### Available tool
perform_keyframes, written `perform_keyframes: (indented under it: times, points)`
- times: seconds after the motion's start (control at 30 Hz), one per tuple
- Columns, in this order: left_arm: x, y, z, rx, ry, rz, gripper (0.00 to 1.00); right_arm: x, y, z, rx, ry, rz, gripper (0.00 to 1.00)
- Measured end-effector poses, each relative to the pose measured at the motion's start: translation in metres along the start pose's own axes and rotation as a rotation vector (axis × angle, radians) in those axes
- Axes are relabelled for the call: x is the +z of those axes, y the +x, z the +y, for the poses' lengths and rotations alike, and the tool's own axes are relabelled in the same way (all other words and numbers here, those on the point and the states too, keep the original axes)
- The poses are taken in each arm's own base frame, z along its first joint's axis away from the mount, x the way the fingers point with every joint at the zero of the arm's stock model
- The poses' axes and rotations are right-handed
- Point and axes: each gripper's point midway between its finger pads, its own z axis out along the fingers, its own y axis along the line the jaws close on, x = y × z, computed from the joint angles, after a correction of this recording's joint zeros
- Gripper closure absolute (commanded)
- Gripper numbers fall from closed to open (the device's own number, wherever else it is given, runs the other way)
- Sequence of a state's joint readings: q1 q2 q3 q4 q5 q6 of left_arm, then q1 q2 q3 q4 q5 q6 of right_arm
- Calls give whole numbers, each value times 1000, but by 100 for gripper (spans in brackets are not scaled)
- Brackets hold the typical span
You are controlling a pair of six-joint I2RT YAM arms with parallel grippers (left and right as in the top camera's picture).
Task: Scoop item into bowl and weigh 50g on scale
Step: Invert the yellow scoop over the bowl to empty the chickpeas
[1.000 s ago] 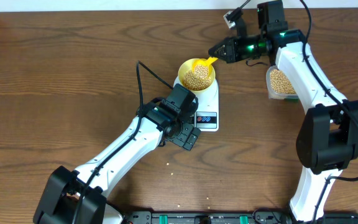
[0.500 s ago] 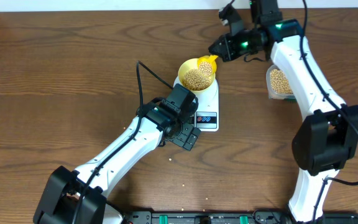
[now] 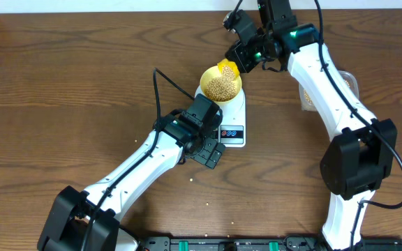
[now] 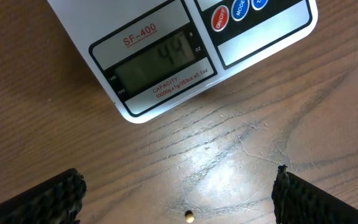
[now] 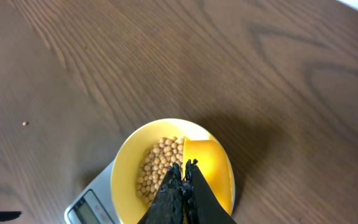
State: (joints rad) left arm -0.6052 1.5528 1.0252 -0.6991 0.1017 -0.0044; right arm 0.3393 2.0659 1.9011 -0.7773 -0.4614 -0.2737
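The pale yellow bowl (image 3: 220, 85) stands on the white scale (image 3: 232, 122) and holds a pile of beige beans (image 3: 221, 86). My right gripper (image 3: 240, 58) is shut on the handle of a yellow scoop (image 3: 227, 69), whose head hangs over the bowl's far rim. In the right wrist view the scoop (image 5: 207, 171) sits above the bowl (image 5: 126, 171) beside the beans (image 5: 157, 168), under the shut fingers (image 5: 184, 167). My left gripper (image 3: 211, 155) is open and empty just in front of the scale. The left wrist view shows the scale's display (image 4: 157, 65) between the spread fingers (image 4: 179, 196).
A clear tub of beans (image 3: 311, 97) stands at the right, partly hidden by my right arm. Stray beans lie on the wooden table in front of the scale (image 3: 191, 183), and one lies between the left fingers (image 4: 190, 216).
My right gripper has turned and shifted slightly left with the scoop, tipping its head over the bowl's rim. The left arm has not moved.
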Motion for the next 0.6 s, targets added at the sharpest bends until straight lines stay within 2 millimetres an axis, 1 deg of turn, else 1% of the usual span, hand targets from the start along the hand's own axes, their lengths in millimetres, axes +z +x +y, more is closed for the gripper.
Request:
perform_keyframes:
  times: [0.13, 0.33, 0.47, 0.6]
  points:
    - [0, 0, 0, 0, 0, 0, 2, 2, -3, 3, -22, 8, -5, 99]
    - [0, 0, 0, 0, 0, 0, 2, 6, -5, 14, -31, -19, -7, 99]
    - [0, 0, 0, 0, 0, 0, 2, 3, -8, 20, 4, -74, -29, 99]
    - [0, 0, 0, 0, 0, 0, 2, -3, -9, 15, 81, -116, -49, 99]
